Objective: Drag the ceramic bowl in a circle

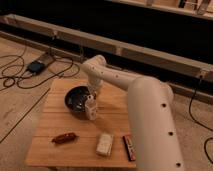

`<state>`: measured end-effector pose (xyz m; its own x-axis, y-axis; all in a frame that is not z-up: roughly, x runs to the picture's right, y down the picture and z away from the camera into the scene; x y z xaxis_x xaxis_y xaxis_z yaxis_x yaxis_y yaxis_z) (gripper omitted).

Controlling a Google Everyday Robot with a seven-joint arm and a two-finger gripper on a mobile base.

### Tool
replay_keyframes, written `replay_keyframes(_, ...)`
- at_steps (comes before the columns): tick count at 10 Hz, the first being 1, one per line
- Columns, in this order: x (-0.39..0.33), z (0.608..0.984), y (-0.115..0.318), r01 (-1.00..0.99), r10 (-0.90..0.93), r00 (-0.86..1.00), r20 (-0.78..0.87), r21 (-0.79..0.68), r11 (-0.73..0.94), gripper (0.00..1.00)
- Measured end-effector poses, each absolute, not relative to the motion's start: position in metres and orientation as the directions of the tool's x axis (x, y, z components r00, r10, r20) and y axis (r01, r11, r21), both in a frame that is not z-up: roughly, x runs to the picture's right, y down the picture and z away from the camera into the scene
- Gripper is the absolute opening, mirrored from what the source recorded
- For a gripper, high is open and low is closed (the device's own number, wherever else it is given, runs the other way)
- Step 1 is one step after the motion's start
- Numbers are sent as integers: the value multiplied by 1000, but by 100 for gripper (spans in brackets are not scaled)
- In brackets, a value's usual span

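Observation:
The ceramic bowl (76, 102) is round, dark and glossy and stands on the back left part of the wooden table (50, 150). A small pale bottle (90, 108) stands upright against the bowl's right front rim. My white arm reaches in from the right, bends at the elbow and comes down on the bowl's right rim. My gripper (92, 93) is at that rim, just behind the bottle, and is partly hidden by the wrist.
A red-brown snack (65, 138), a white packet (104, 143) and a dark bar (129, 147) lie along the table's front. Cables and a black box (36, 66) lie on the floor to the left. A long rail runs behind.

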<state>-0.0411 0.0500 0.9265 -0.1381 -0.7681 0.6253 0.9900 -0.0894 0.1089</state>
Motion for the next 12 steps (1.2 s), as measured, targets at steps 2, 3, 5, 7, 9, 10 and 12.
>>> replay_keyframes(2, -8, 916, 51, 996, -767, -86, 636, 41, -79, 0)
replay_keyframes(3, 5, 911, 53, 997, -765, -67, 641, 13, -76, 0)
replay_keyframes(5, 19, 906, 54, 997, -767, -34, 641, -28, -68, 0)
replay_keyframes(7, 15, 910, 44, 997, -781, -14, 625, -50, -58, 0)
replay_keyframes(9, -1, 921, 17, 997, -814, 14, 581, -69, -32, 0)
replay_keyframes(10, -16, 928, 2, 997, -832, 23, 554, -70, -19, 0)
replay_keyframes(12, -48, 935, -16, 999, -852, 18, 523, -48, -9, 0)
